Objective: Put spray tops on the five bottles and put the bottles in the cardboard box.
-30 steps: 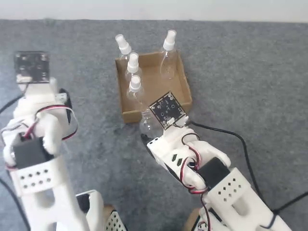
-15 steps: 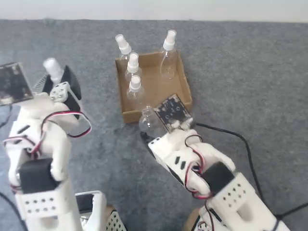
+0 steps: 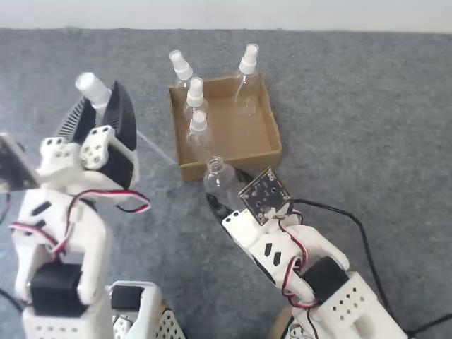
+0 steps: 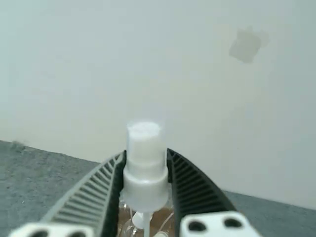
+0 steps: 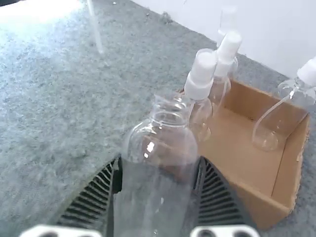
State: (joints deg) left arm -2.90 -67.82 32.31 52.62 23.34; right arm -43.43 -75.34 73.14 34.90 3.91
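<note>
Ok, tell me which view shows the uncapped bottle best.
The right wrist view: the uncapped bottle sits central in the right hand, open neck plain. The high view shows it from above, beside the cardboard box.

Cardboard box point(image 3: 236, 141): far centre of the table point(image 3: 367, 106).
- Inside, along left wall: two capped bottles, far one point(image 3: 195, 99), near one point(image 3: 198, 131).
- Inside, far right: third capped bottle point(image 3: 247, 78).
- At far-left corner: fourth capped bottle point(image 3: 180, 67); inside or behind, unclear.
- Just near of the box: uncapped bottle point(image 3: 219, 180), in right gripper point(image 5: 157, 170).
- Left of the box: spray top point(image 3: 92, 86), in left gripper point(image 4: 145, 165).
</note>
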